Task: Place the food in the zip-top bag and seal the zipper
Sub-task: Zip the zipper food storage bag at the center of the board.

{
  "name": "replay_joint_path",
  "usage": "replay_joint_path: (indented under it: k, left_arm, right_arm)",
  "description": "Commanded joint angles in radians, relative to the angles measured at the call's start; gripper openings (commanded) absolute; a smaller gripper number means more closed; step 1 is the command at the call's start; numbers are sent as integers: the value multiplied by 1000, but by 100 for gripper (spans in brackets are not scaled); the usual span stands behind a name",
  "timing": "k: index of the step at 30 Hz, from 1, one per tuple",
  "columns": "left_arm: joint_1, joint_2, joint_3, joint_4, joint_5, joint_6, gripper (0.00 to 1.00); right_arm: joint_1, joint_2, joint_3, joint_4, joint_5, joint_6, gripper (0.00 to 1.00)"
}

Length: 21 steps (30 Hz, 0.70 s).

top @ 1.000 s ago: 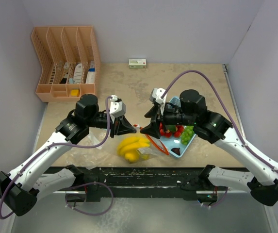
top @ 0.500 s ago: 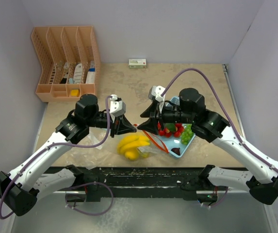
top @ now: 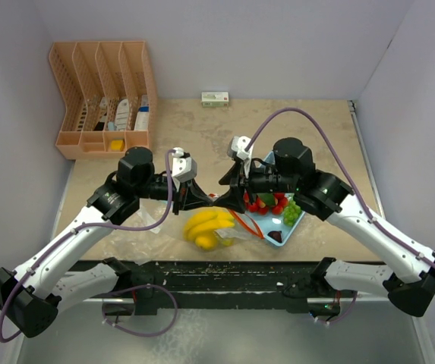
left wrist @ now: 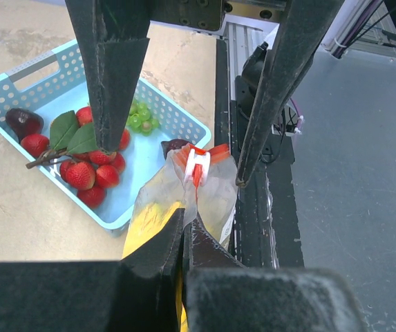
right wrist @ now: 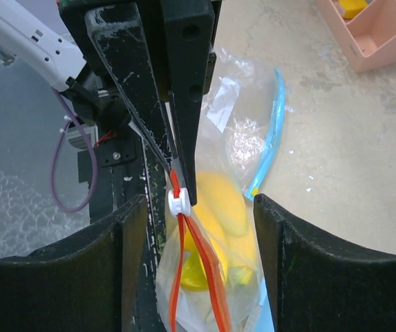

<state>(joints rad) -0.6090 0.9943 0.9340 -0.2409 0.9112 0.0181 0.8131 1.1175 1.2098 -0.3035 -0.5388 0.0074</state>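
A clear zip-top bag point(top: 215, 230) with an orange-red zipper hangs at the table's front edge. Yellow food point(right wrist: 222, 207) lies inside it. My left gripper point(left wrist: 184, 220) is shut on the bag's top edge just below the white slider point(left wrist: 195, 162). My right gripper point(right wrist: 199, 207) stands open, one finger on each side of the slider point(right wrist: 177, 203), touching neither it nor the bag. Red strawberries point(left wrist: 87, 173), green grapes point(left wrist: 141, 117) and a dark purple piece point(left wrist: 23, 121) lie in the light-blue basket point(left wrist: 177, 114).
A second clear bag with a blue zipper point(right wrist: 275, 117) lies flat on the table behind the held one. An orange desk organizer point(top: 103, 95) stands at the back left and a small box point(top: 215, 97) against the back wall. The table's front edge is right below the bag.
My right gripper has moved only slightly left, staying by the bag's slider, close to the left gripper. The left arm and the bag have stayed put.
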Motion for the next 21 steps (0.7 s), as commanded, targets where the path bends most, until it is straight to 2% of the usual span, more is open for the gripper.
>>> replay_joint_path:
  k: [1, 8, 11, 15, 21]
  left_arm:
    - [-1, -26, -1, 64, 9, -17, 0]
    - [-1, -24, -2, 69, 15, -21, 0]
    - [-1, -22, -2, 69, 15, -21, 0]
    - [-1, -19, -2, 72, 13, -22, 0]
    - [-1, -19, -2, 75, 12, -24, 0]
  right_arm:
    - [4, -15, -10, 6, 26, -18, 64]
    - [4, -15, -22, 32, 59, 2, 62]
    - [4, -19, -24, 46, 49, 5, 54]
    - [4, -6, -19, 55, 35, 18, 35]
    - [3, 5, -4, 46, 15, 18, 41]
